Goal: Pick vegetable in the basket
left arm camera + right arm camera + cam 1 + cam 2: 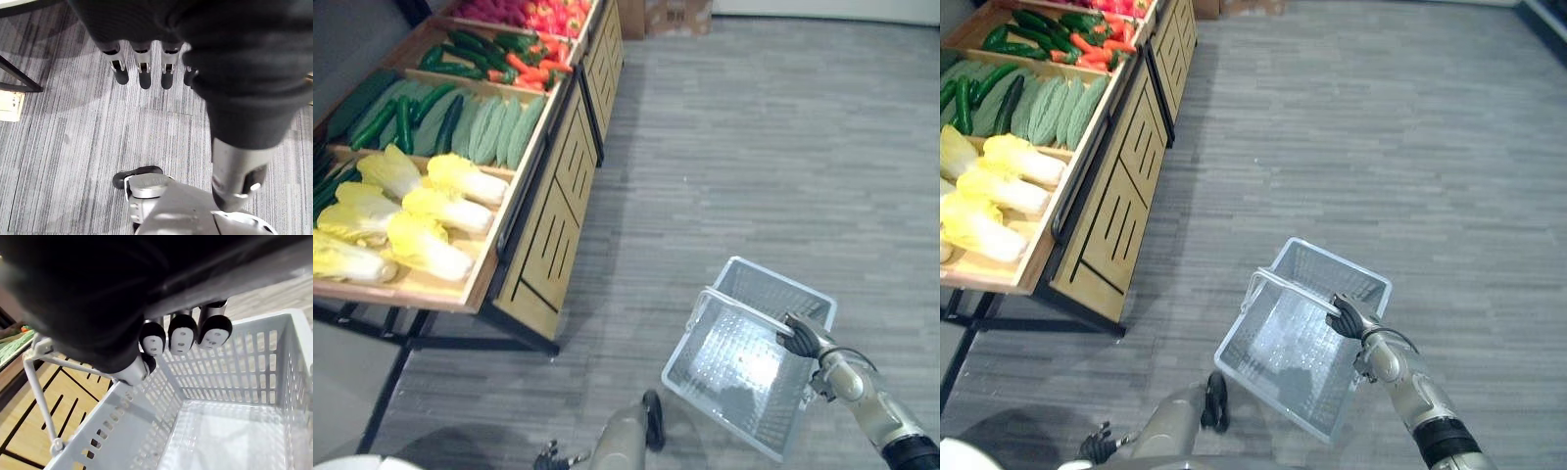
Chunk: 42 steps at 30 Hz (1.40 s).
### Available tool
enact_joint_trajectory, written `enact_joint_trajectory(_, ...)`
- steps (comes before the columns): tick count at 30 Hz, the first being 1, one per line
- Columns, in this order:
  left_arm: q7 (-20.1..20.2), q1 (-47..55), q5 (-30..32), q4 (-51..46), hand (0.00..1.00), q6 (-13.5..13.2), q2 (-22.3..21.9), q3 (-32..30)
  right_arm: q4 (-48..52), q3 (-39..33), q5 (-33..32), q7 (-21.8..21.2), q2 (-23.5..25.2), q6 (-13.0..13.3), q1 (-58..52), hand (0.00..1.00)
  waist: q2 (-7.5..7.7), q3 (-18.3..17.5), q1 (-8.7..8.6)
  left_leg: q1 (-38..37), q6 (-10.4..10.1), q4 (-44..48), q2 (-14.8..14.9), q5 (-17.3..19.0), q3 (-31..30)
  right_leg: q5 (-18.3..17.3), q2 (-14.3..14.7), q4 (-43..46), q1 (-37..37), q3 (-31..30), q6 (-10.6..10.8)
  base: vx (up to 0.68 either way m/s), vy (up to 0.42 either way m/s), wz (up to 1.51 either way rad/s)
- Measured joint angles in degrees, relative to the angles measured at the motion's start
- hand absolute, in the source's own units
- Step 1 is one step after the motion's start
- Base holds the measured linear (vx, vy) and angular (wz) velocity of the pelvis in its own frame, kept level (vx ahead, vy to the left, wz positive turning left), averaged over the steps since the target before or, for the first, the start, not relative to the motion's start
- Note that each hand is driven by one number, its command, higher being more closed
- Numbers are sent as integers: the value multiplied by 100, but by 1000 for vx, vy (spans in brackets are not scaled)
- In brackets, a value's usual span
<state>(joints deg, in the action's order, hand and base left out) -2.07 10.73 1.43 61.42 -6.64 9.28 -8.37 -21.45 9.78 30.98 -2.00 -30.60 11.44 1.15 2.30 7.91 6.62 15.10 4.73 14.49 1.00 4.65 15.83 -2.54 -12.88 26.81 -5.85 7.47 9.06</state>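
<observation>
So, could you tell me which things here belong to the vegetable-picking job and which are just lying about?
For the job: white perforated plastic basket, its handle gripped by the right hand; yellow-white leafy cabbages, dark green cucumbers and orange carrots on the wooden display stand.
Just about: brown cardboard box; left hand, open, idle.

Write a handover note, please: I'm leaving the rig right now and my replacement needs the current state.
Right hand: shut on the handle of the basket.
Left hand: open, holding nothing, low at the robot's side.
Basket: empty.
Vegetables: on the wooden stand to the robot's left, cabbages nearest, cucumbers beyond.
Done: basket in hand.
Left: take a vegetable from the stand and put it in the basket.
</observation>
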Motion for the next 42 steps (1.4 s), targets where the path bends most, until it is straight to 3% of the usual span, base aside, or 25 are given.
enact_joint_trajectory(1, 0, 71, 1, 5, 0, 27, 59, 24, -17, 9, 0, 2, 166, 0, -24, 100, 228, -10, -3, -268, 29, -233, -176, 24, 69, 367, -211, 913, 451, -212, 297, 355, 113, 5)
enact_joint_trajectory(2, -13, 106, -2, -2, 0, 102, 118, 77, -88, 24, 3, 0, 351, -2, -53, 100, 390, -10, -25, -620, 57, -446, -314, 105, 27, 1154, -359, 2048, 940, -414, 435, 448, 126, 20)
enact_joint_trajectory(3, -25, 103, -2, -1, 0, 169, 213, 217, -153, 25, 5, 1, 440, -8, -123, 100, 400, 5, -84, -920, 62, -501, -375, 179, -122, 1110, -452, 3157, 1410, -416, 318, 397, 93, 33)
enact_joint_trajectory(5, -30, 55, -10, -117, 0, 185, 231, 365, -150, -52, 7, 35, 451, -61, -132, 100, 280, 46, -212, -1435, 146, -635, -376, 254, -336, 663, -424, 3961, 1834, -201, -237, 403, 77, 53)
enact_joint_trajectory(6, -31, -14, -16, -223, 0, 182, 236, 384, -148, -88, 9, 42, 427, -64, -137, 100, 228, 65, -296, -1675, 164, -767, -376, 264, -451, 381, -417, 4009, 2020, -8, -402, 477, 54, 73)
enact_joint_trajectory(8, -30, -311, -42, -447, 0, 174, 233, 421, -138, -114, 8, 42, 417, -73, -124, 100, 127, 113, -426, -2030, 162, -968, -347, 262, -792, -297, -413, 3090, 2401, 594, -527, 406, -11, 84)
enact_joint_trajectory(9, -31, -387, -65, -492, 0, 169, 224, 423, -140, -128, 8, 40, 419, -76, -125, 100, 104, 145, -468, -2079, 162, -975, -329, 262, -881, -363, -402, 2679, 2430, 741, -546, 337, -75, 86)
enact_joint_trajectory(11, -34, -594, -78, -587, 0, 145, 210, 474, -145, -303, 45, 39, 410, -102, -130, 100, -11, 212, -501, -2230, 57, -989, -167, 325, -1175, -318, -161, 608, 2451, 837, -487, 350, -143, 75)
enact_joint_trajectory(13, -38, -660, -77, -618, 0, 109, 215, 478, -146, -459, 50, 41, 407, -120, -166, 100, -3, 220, -490, -2265, -141, -990, -64, 452, -1457, -28, -27, -975, 2465, 454, -291, 333, -211, 63)
enact_joint_trajectory(16, -37, -647, -73, -588, 0, 80, 218, 529, -146, -817, 53, 111, 408, -183, -325, 100, 87, 245, -480, -2412, -449, -933, 48, 846, -1937, 315, -196, -2246, 2450, -196, -74, 402, -345, 82)
enact_joint_trajectory(17, -35, -641, -73, -525, 0, 66, 226, 529, -145, -929, 67, 125, 408, -195, -378, 100, 159, 236, -479, -2465, -575, -854, 66, 1026, -2100, 309, -293, -2297, 2395, -280, -68, 440, -479, 101)
enact_joint_trajectory(18, -28, -589, -71, -427, 0, 59, 302, 524, -145, -955, 144, 144, 389, -208, -478, 100, 257, 256, -483, -2552, -753, -717, 136, 1310, -2333, 434, -426, -2211, 2229, -336, 105, 470, -622, 123)
enact_joint_trajectory(19, -5, -590, -68, -250, 0, 67, 140, 592, -162, -1164, 231, 167, 319, -311, -473, 100, 51, 231, -483, -2520, -932, -478, 481, 1487, -2518, 662, -221, -1553, 2296, -143, 250, 446, -617, 114)
enact_joint_trajectory(21, 8, -555, -67, -190, 0, 60, -10, 597, -181, -1225, 231, 167, 239, -379, -476, 100, -167, 139, -472, -2473, -1028, -345, 702, 1354, -2557, 309, -119, -1040, 2362, 54, 85, 316, -422, 72)
enact_joint_trajectory(22, 5, -495, -70, -206, 0, 50, -81, 589, -197, -1215, 230, 167, 219, -378, -474, 100, -208, 114, -483, -2424, -1167, -254, 876, 1164, -2642, 41, -89, -635, 2393, 265, -36, 366, -425, 61)
enact_joint_trajectory(25, -13, -407, -129, -198, 0, 55, -86, 469, -275, -1109, 225, 165, 250, -371, -468, 100, -220, 48, -472, -1989, -1257, 271, 1072, 672, -2856, -423, -65, -193, 2345, 780, -295, 358, -409, 76)
enact_joint_trajectory(28, -32, -427, -132, -198, 0, 90, -78, 334, -380, -962, 161, 158, 249, -375, -539, 100, -234, 67, -483, -918, -1160, 1804, 1326, -579, -2164, -614, -43, -660, 1629, 1506, -435, 293, -312, 104)
enact_joint_trajectory(29, -32, -407, -133, -202, 0, 96, -71, 333, -386, -934, 149, 161, 256, -373, -661, 100, -132, 125, -434, -679, -1006, 2307, 1646, -774, -1424, -625, -39, -1048, 1092, 1826, -459, 274, -252, 103)
enact_joint_trajectory(31, -26, -403, -136, -319, 0, 88, -53, 297, -381, -997, 146, 186, 195, -375, -749, 100, -142, 117, -410, -239, -657, 2857, 1921, -163, -37, -623, -46, -1504, 473, 2350, -458, 271, -212, 122)
enact_joint_trajectory(32, -25, -408, -137, -351, 0, 80, -52, 295, -381, -1044, 144, 221, 198, -375, -756, 100, -152, 112, -412, -18, -630, 2817, 1878, 8, 592, -614, -37, -1698, 286, 2599, -441, 175, -91, 102)
enact_joint_trajectory(35, -23, -425, -135, -439, 0, 93, -109, 305, -371, -1156, 50, 259, 249, -370, -799, 100, -229, 90, -370, 207, -684, 1829, 1557, -47, 1430, -595, 56, -1845, 223, 2915, -409, 129, 10, 58)
enact_joint_trajectory(36, -24, -406, -126, -420, 0, 108, -177, 304, -372, -1214, 51, 263, 236, -373, -835, 100, -382, 42, -350, 260, -634, 1024, 1357, -560, 1712, -596, 209, -1875, 229, 3034, -404, 172, 112, 64)
enact_joint_trajectory(37, -27, -443, -122, -360, 0, 120, -181, 300, -400, -1319, 51, 264, 360, -387, -898, 100, -456, -34, -397, 58, -343, 465, 1198, -471, 1949, -584, 244, -1913, 207, 3151, -379, 213, 147, 85)
enact_joint_trajectory(39, -33, -462, -99, -371, 0, 101, -150, 288, -424, -1342, 52, 264, 459, -384, -887, 100, -288, -1, -459, -152, -53, -592, 659, -672, 1902, -505, 218, -2197, 115, 3361, -249, 198, 100, 101)
enact_joint_trajectory(42, -51, -410, -23, -227, 0, 115, -129, 288, -874, -1266, 63, 264, 520, -393, -663, 100, -205, 43, -312, -365, -24, -705, 496, -692, 1778, -442, 217, -2416, -236, 3266, -150, 100, -53, 42)
